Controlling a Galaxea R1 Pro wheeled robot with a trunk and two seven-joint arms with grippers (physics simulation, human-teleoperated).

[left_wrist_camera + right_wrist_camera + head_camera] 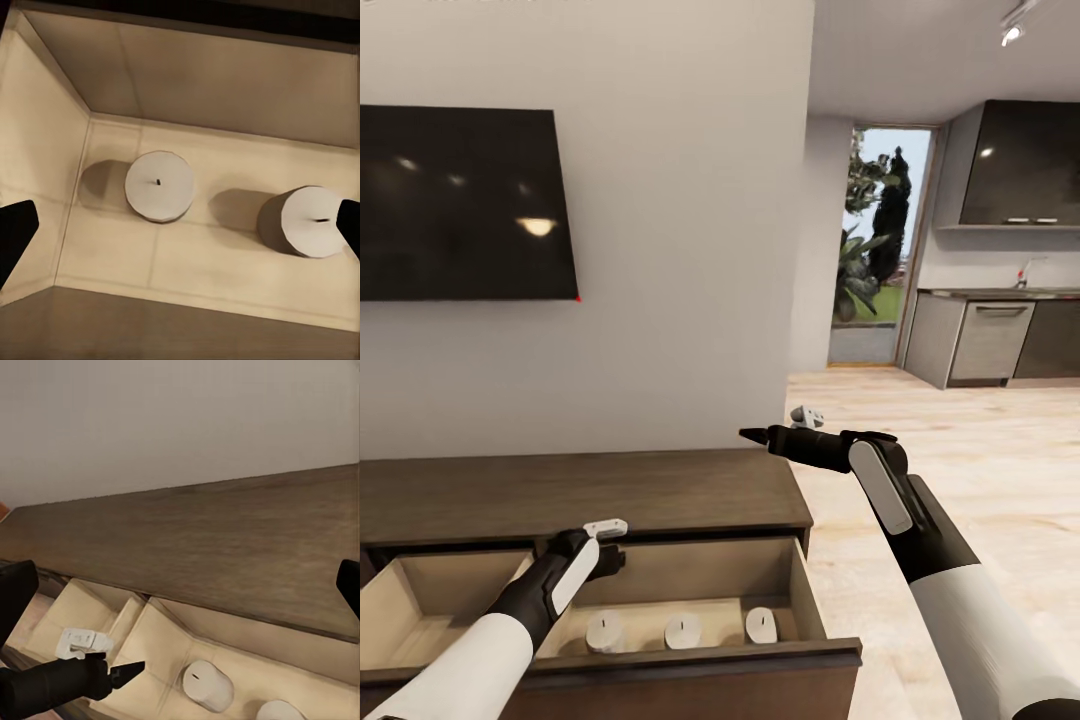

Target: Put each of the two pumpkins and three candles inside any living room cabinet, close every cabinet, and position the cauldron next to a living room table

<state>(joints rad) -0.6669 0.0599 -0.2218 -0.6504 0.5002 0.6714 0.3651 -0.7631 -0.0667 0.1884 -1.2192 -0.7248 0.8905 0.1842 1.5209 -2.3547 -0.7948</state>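
The dark-brown cabinet [590,490] runs along the wall with its right drawer [800,600] pulled out. Three candles [683,630] stand in a row on the drawer's tan floor. My left gripper [612,552] hangs open and empty just above the drawer, over the left candle [159,186] and the middle one [315,221]. My right gripper [758,436] is open and empty, held in the air above the cabinet's right end and pointing left. From its wrist view I see the cabinet top [225,547], a candle [208,684] and the left gripper [124,671]. The pumpkins, table and cauldron are out of view.
A second drawer [420,600] to the left also stands open, tan inside. A black TV [460,200] hangs on the wall above the cabinet. Light wood floor [960,440] stretches right of the cabinet toward a kitchen [1000,330] and a glass door [875,250].
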